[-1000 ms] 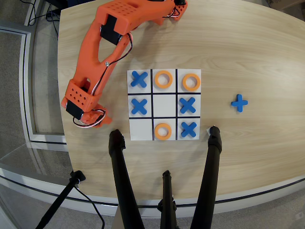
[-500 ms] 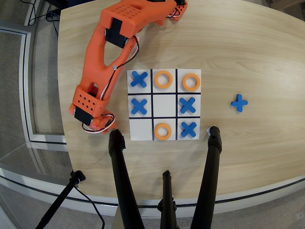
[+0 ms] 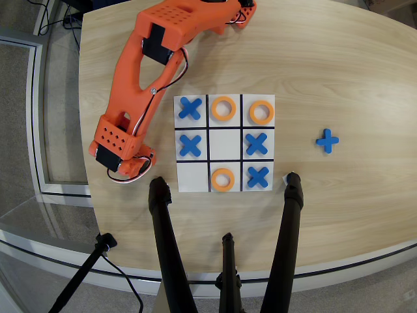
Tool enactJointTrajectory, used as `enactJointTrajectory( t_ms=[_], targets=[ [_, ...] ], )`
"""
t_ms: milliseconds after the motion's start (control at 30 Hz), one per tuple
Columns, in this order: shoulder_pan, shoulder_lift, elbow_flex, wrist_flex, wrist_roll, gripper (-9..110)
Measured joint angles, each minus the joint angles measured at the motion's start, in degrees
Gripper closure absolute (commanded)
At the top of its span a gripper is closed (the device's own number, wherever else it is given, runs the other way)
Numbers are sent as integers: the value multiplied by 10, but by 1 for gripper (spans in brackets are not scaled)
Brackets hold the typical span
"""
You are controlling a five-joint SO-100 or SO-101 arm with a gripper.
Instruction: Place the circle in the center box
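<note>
Down at table level off the board's left edge, near the table's left rim: gripper (image 3: 133, 168), pointing down beneath the orange arm (image 3: 137, 72); jaws hidden by the wrist, so opening and any load impossible to tell. Probably fetching a circle there, none visible at that spot. Sitting empty mid-board: center box (image 3: 225, 144). Lying on the board (image 3: 193, 179): three orange rings, nearest at bottom-middle (image 3: 223, 179). Next needing a secured ring, then a carry right over the middle cell. Blocking the table's near edge: black tripod legs (image 3: 171, 254).
</note>
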Motion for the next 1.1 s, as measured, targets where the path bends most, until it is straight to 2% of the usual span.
enactJointTrajectory(
  t_ms=[500, 967, 1100],
  targets=[
    [7, -11, -15, 0, -4, 102],
    [9, -9, -13, 0, -4, 102],
    [12, 39, 38, 18, -4, 102]
  ],
)
